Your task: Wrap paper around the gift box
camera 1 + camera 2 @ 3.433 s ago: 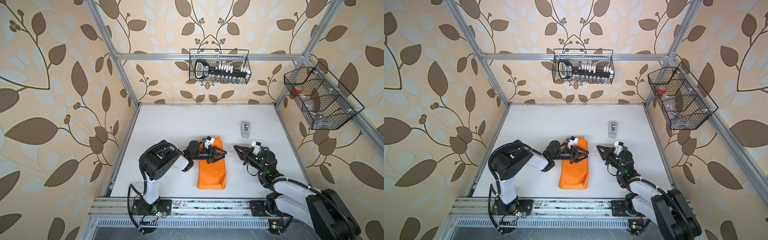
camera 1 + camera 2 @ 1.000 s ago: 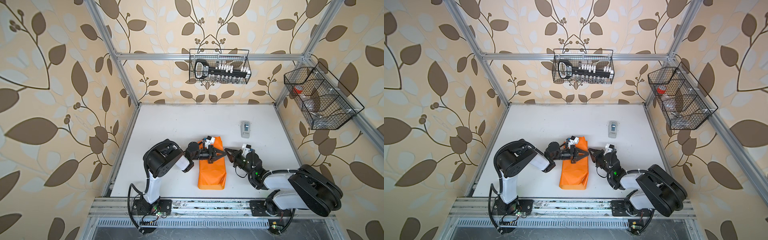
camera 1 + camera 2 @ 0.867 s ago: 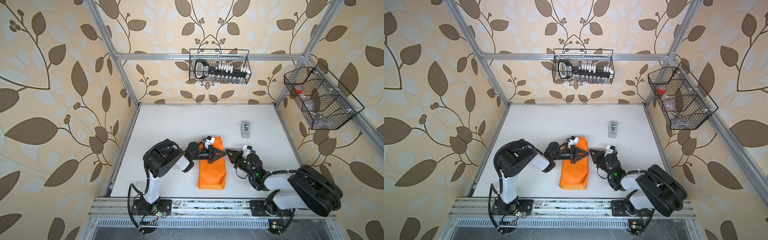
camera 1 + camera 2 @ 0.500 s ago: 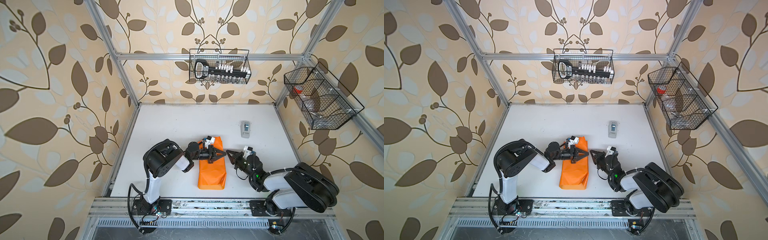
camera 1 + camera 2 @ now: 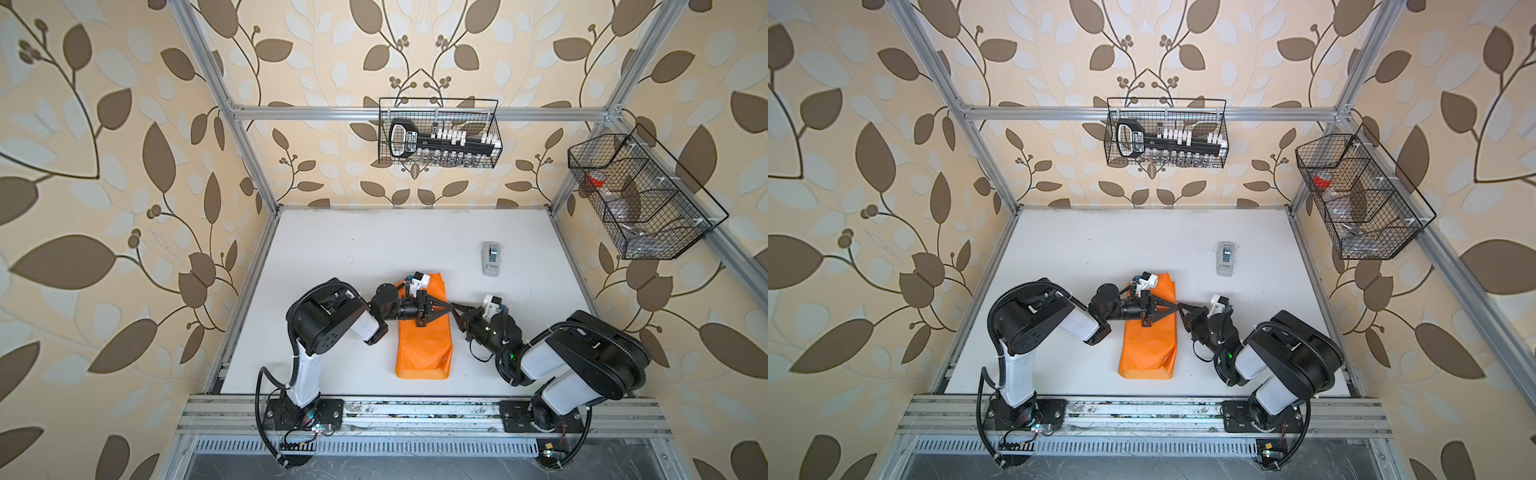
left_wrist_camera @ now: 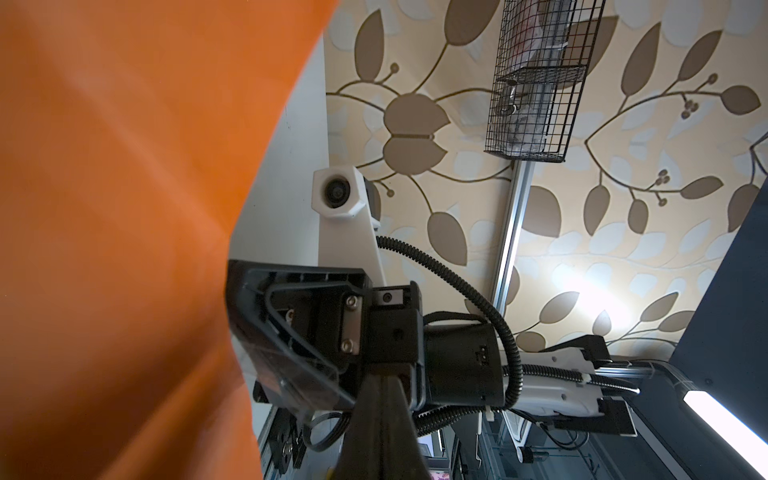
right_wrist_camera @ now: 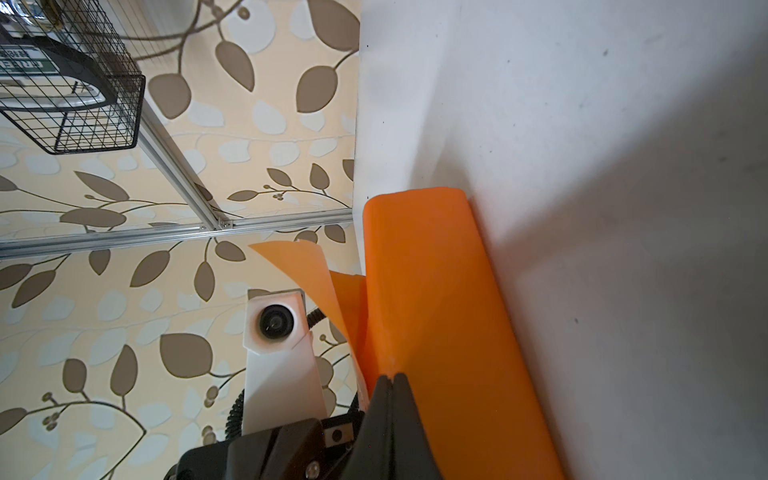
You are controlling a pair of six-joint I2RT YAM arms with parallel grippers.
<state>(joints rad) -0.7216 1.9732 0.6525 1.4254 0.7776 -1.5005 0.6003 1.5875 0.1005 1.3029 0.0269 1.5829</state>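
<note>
On the white table (image 5: 353,249) we see the paper (image 5: 422,349) as a long, glossy orange bundle, creased, with loose flaps at its far end; the gift box is hidden from us. A wire basket (image 5: 438,133) hangs on the wall well beyond the paper's far end. The left gripper (image 5: 450,308) lies across the paper, jaws closed, nothing visibly held. The right gripper (image 7: 390,376), jaws pressed together, touches the paper's right side. A grey tape dispenser (image 5: 490,257) stands apart, off the paper's far right corner.
</note>
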